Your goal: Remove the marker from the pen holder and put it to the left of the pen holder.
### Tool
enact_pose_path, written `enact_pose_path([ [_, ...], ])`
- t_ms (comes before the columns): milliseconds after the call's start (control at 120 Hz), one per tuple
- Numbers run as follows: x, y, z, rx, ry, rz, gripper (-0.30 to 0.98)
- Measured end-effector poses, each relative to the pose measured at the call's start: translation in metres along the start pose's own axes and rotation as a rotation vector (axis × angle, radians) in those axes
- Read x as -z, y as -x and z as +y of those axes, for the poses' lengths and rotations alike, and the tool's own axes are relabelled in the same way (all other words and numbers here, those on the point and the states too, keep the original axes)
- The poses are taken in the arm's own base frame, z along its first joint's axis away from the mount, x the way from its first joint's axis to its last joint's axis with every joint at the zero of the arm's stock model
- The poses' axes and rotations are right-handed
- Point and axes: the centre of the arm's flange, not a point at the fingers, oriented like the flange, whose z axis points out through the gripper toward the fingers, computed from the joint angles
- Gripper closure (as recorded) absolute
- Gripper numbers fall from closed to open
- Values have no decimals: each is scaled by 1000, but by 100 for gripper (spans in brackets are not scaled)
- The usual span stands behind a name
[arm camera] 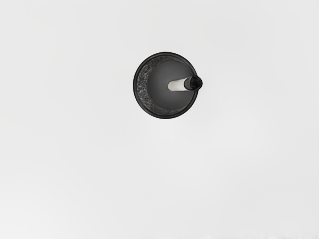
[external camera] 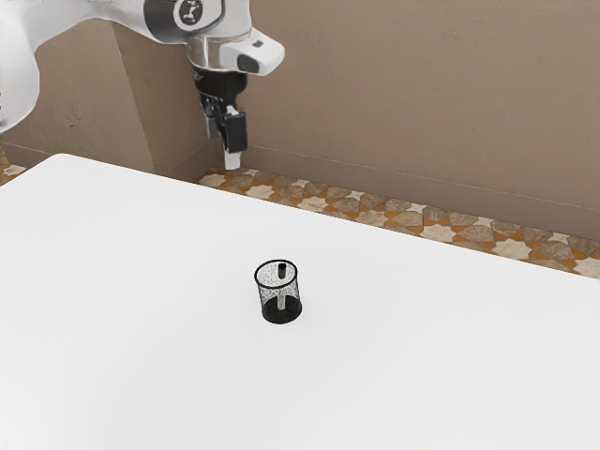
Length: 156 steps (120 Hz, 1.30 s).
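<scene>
Gripper (external camera: 223, 148) is up over the table (external camera: 141, 309), clear of the top, near its far edge in the exterior view, pointing down from the arm (external camera: 94, 11). Fingers stand apart, exact spread hard to judge from this angle, nothing held between them. Marker (arm camera: 180, 84) is in the pen holder (external camera: 280, 310), black cap (external camera: 282, 268) up, white body down inside; in the wrist view it looks tilted, cap overlapping the rim (arm camera: 165, 53). Not in the gripper's grasp, well apart from it. Pen holder is round, black mesh sides, dark base, upright on the white table, lower and toward the exterior view's right from the gripper. Behind the table: brownish wall (external camera: 403, 103) and a patterned floor (external camera: 375, 206) in orange, tan and white.
</scene>
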Motion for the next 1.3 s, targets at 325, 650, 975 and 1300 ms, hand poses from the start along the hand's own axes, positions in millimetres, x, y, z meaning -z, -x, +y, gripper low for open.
enact_pose_path([
  [325,-139,-46,-8,-137,108,-215,0],
  [650,-238,-68,-10,-199,188,-347,0],
  [975,-237,-108,24,-268,185,-301,0],
  [1300,-248,-126,11,-250,141,-234,23],
])
